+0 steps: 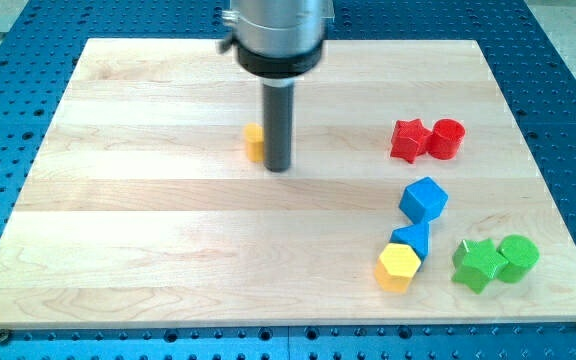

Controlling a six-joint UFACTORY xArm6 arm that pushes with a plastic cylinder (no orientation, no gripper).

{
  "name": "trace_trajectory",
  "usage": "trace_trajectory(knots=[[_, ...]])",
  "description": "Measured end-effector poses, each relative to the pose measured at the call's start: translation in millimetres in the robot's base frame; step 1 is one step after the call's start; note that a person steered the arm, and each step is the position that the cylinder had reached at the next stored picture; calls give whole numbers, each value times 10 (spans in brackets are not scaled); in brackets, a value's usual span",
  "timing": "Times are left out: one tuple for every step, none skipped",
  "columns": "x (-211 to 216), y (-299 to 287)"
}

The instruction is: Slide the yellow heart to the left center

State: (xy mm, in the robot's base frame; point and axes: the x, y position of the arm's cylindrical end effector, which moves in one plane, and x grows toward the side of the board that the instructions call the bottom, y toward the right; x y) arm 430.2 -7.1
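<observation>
One yellow heart (254,142) half-hidden | my tip (279,167) touching its right | no jaws

Silver metal cylinder with black collar (glossy), ending in my tip (279,167), dark rod.

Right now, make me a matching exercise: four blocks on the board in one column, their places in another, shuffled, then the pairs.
Blocks:
1. yellow heart
2. red star
3. green star
4. yellow hexagon

Places:
A. view's bottom right, beside the green cylinder
B. just left of my tip
C. touching the lower blue block
D. beside the red cylinder

Pairs: 1-B, 2-D, 3-A, 4-C
</observation>
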Motion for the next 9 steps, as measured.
trace_trajectory(knots=[[-34, 294], [-231, -327], [-235, -1337], [-244, -1254], [-579, -1410], [-623, -1837], [-485, -1964], [-243, -1978], [-151, -1919]])
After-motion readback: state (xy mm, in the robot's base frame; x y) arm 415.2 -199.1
